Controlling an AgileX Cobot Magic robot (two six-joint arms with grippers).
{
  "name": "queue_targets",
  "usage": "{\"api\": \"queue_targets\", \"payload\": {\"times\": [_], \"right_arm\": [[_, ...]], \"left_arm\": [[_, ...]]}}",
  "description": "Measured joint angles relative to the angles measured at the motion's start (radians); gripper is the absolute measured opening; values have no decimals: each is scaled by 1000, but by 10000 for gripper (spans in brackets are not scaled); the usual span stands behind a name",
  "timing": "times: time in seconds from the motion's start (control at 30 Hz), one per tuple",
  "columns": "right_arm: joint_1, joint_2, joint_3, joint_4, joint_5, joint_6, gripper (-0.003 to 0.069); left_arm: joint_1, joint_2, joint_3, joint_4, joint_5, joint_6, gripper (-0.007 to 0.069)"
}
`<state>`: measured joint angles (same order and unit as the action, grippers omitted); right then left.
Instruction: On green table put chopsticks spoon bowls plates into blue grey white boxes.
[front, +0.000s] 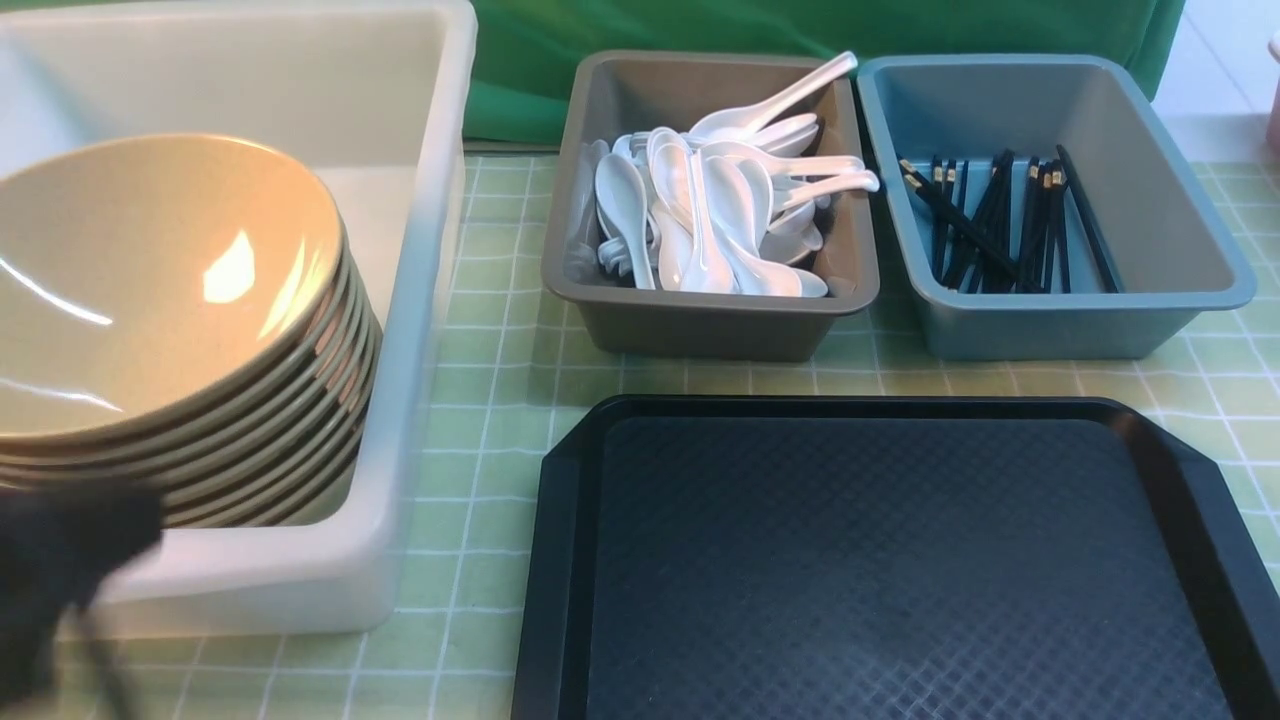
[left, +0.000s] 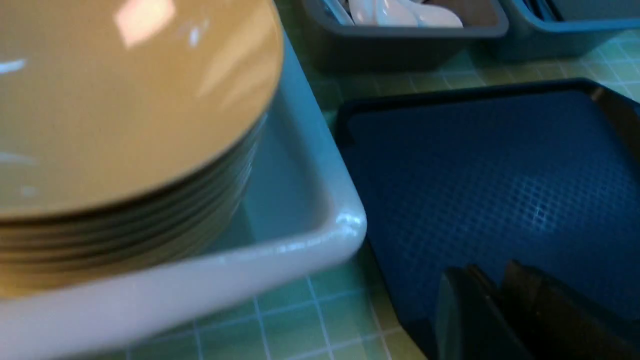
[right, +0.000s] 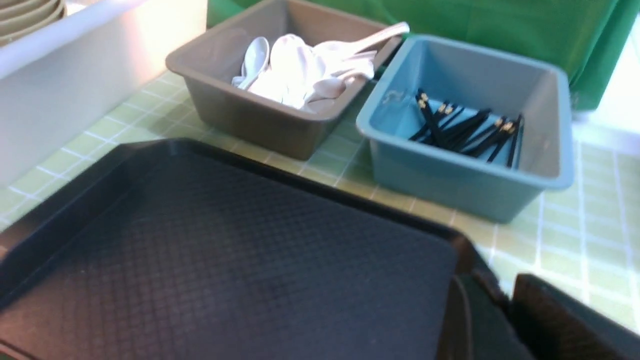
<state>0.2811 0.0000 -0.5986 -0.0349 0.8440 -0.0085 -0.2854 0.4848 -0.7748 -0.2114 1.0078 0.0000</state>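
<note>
Nearest, at about six o'clock in the front view, lies the black plastic tray with a diamond-textured floor (front: 900, 570), bare, its near edge cut off by the frame. At eight o'clock a dark blur (front: 60, 570) that seems to be the left arm hides part of the near wall of the large white plastic tub (front: 400, 400); in the left wrist view the left gripper (left: 492, 310) is blurred and cut off at the frame edge, its jaws drawn nearly together with nothing between them. The right gripper (right: 500, 320) shows only in its own wrist view, dark and cropped, its jaws narrow and empty. Inside the white tub a tilted stack of glossy olive-tan round bowls (front: 170, 300) leans, its left side out of frame. The pale green gridded surface (front: 480, 380) carries everything. Farther, at twelve o'clock, the brownish-grey plastic tub (front: 710, 320) holds a heap of glossy white soup spoons (front: 710, 210); at one o'clock the blue plastic tub (front: 1060, 310) holds thin black chopsticks with gold bands (front: 1000, 225). No writing is legible.
</note>
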Motion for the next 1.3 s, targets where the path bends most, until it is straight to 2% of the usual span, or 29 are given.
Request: {"api": "queue_targets", "payload": {"times": [0.1, 0.27, 0.63, 0.77, 0.87, 1.0, 1.07, 1.23, 1.3], "right_arm": [[0, -17, 32, 0, -1, 15, 121], [0, -18, 41, 0, 14, 34, 127], [0, -18, 41, 0, 16, 37, 131], [0, -18, 41, 0, 16, 37, 136], [0, -18, 41, 0, 16, 37, 139], [0, -18, 41, 0, 16, 37, 142], [0, -18, 41, 0, 16, 37, 144], [0, -18, 41, 0, 16, 37, 148], [0, -18, 41, 0, 16, 37, 150]], "left_arm": [[-8, -124, 120, -1, -10, -16, -1], [-11, -208, 255, -12, -59, -19, -2], [-21, -219, 285, -18, -91, -23, -2], [-125, -209, 286, -4, -94, -17, -2], [-176, -209, 295, 57, -114, 11, -2], [-220, -208, 307, 253, -133, 53, -1], [-221, -208, 310, 303, -142, 59, -1], [-221, -208, 345, 321, -246, 0, -1], [-221, -208, 373, 321, -348, -33, -1]]}}
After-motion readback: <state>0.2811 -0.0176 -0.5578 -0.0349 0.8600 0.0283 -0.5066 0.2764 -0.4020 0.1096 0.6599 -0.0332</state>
